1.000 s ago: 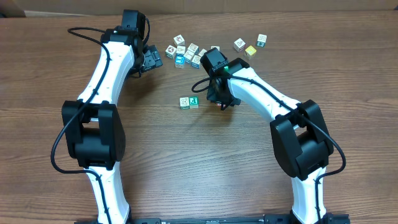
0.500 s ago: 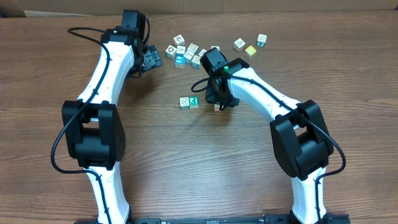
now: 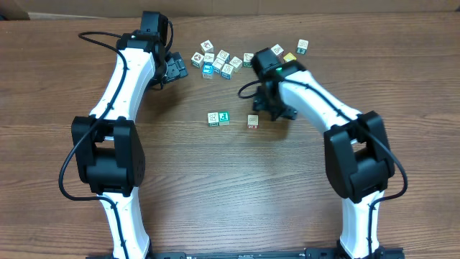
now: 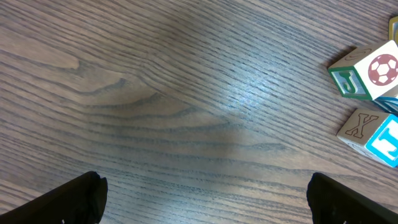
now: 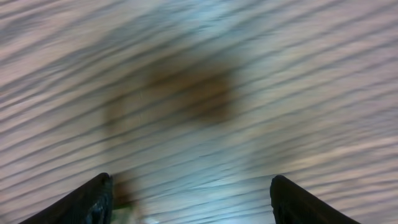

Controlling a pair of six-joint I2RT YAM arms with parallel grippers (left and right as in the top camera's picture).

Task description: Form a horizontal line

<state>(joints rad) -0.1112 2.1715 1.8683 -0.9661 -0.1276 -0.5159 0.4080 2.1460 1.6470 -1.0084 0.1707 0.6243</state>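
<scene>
- Brown wood-grain table (image 3: 215, 180): carries two white-and-black robot arms and a scatter of tiny picture cubes.
- Left black two-finger gripper (image 3: 177, 70): hangs over bare wood. Fingertips (image 4: 84, 196) spread as wide as they go, with nothing between them.
- Loose clump of white-edged picture cubes (image 3: 219, 61): lies just past the outer side of the left gripper's right finger, near it but not touching. Shows, closest in the left wrist view, a football-faced cube (image 4: 367, 71) and an X-lettered cube with a bright blue side (image 4: 373, 134), close together.
- Right black two-finger gripper (image 3: 277, 111): points down at the table. Fingertips (image 5: 87, 202) stand well apart and clamp nothing, with only blurred wood grain between them.
- Short horizontal line of tiny white-edged picture cubes (image 3: 218, 118): lies well to the left of the right gripper's fingers, on open table between the two arms. Counts only two cubes so far, one white-faced and one teal-faced, touching side by side.
- Single tan cube with a red mark (image 3: 252, 121): rests just to the left of the right gripper's fingers, free of them. Sits roughly level with the touching pair but is parted from it by a clear gap.
- Yellow-faced cube (image 3: 290, 57): peeks out behind the right gripper's wrist, on the side away from the fingertips.
</scene>
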